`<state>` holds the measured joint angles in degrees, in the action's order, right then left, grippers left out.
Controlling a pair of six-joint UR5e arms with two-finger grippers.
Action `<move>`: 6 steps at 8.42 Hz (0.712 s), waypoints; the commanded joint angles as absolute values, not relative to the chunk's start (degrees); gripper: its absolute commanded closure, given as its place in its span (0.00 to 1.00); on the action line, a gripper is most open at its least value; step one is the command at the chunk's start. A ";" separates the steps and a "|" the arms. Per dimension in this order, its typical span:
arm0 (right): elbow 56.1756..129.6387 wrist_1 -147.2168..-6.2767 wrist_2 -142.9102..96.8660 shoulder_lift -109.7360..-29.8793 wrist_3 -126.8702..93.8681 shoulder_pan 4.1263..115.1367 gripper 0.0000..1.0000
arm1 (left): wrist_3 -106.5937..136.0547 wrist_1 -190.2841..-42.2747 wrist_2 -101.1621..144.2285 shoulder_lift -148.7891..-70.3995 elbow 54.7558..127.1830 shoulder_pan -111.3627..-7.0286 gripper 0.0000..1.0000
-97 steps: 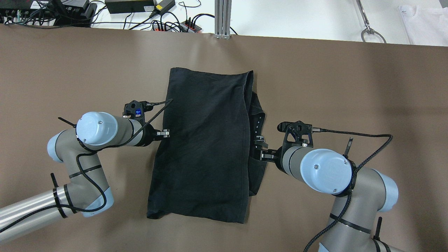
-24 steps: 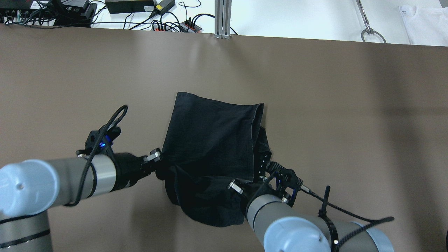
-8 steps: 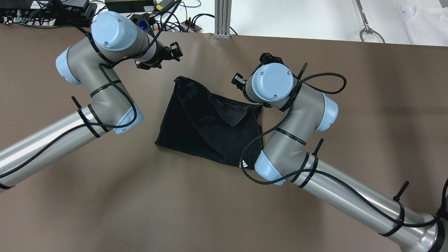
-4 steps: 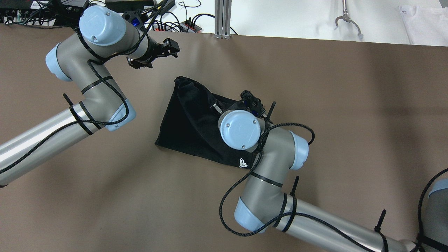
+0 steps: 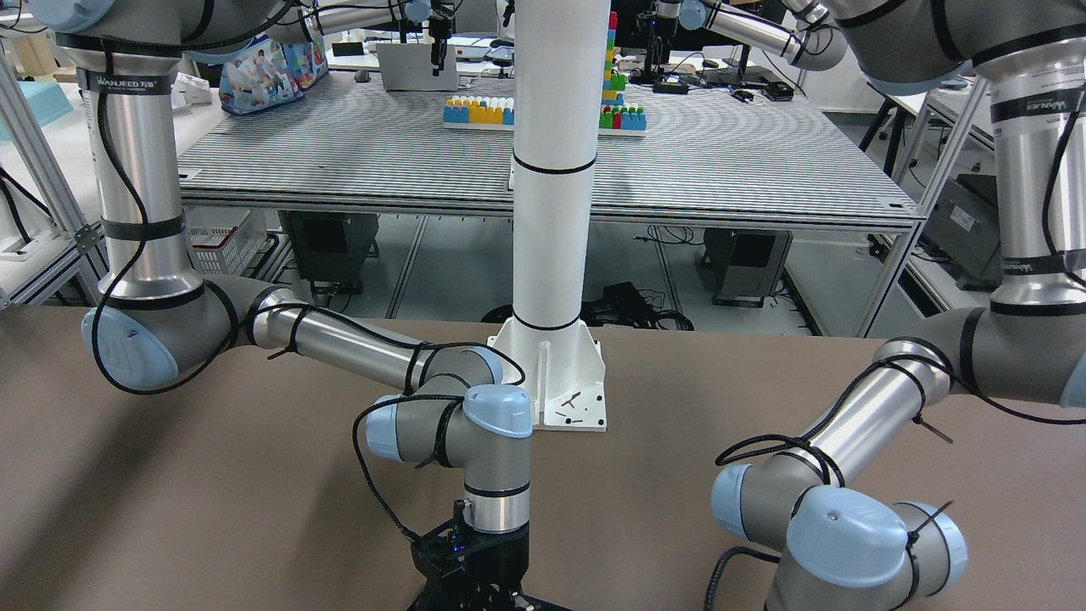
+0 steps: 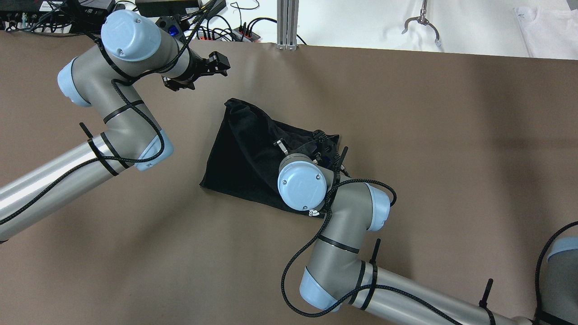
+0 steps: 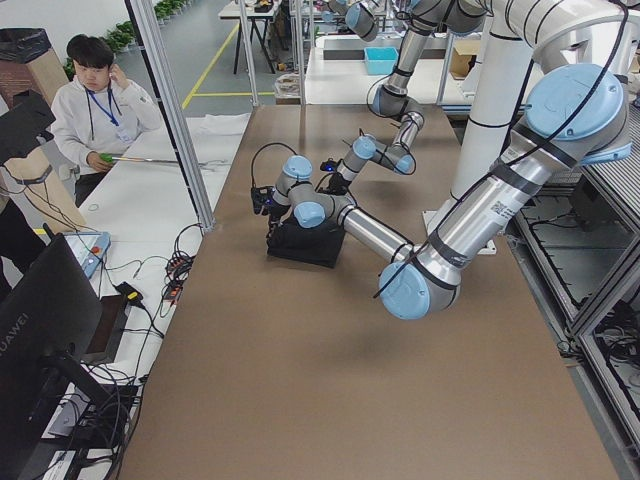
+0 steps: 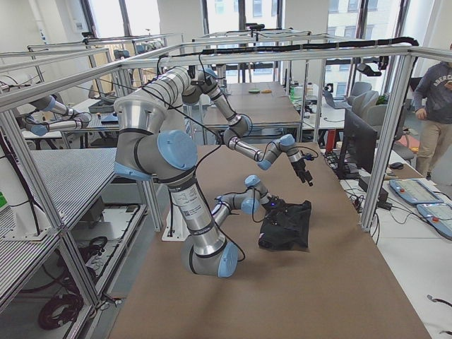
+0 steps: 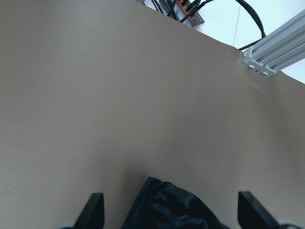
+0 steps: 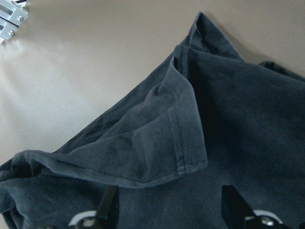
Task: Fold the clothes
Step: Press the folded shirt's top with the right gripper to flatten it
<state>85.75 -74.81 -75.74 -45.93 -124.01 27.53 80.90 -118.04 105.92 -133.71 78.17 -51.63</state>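
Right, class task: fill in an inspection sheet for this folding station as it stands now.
Surface: matte brown tabletop, smooth.
Job's things: black fabric garment, roughly folded, hemmed flap turned up.
Clutter: nothing seen.
Grippers: left tool open, off the garment's far corner; right tool open above the flap.
Cables: black braided cable looped beside the right arm; power strip at far edge.
Surroundings: person in white top alongside.

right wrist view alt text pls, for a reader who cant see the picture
A pair of black shorts lies rumpled on a brown table, with a hemmed flap turned over on top of it. The right end effector sits at the bottom edge over the cloth, its two fingers apart and holding nothing. A metal rail shows in the top left corner.
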 commanded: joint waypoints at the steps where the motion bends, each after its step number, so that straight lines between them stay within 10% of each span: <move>1: 82.81 -74.71 -75.50 -45.97 -124.72 29.53 0.28 | 80.77 -118.04 105.91 -133.24 78.31 -51.59 0.00; 4: 81.04 -73.04 -74.36 -45.53 -125.15 28.92 0.32 | 80.77 -118.04 105.91 -133.33 78.22 -51.50 0.00; 6: 81.04 -73.04 -74.36 -44.74 -127.53 30.05 0.93 | 80.60 -118.04 105.91 -133.24 78.22 -51.50 0.00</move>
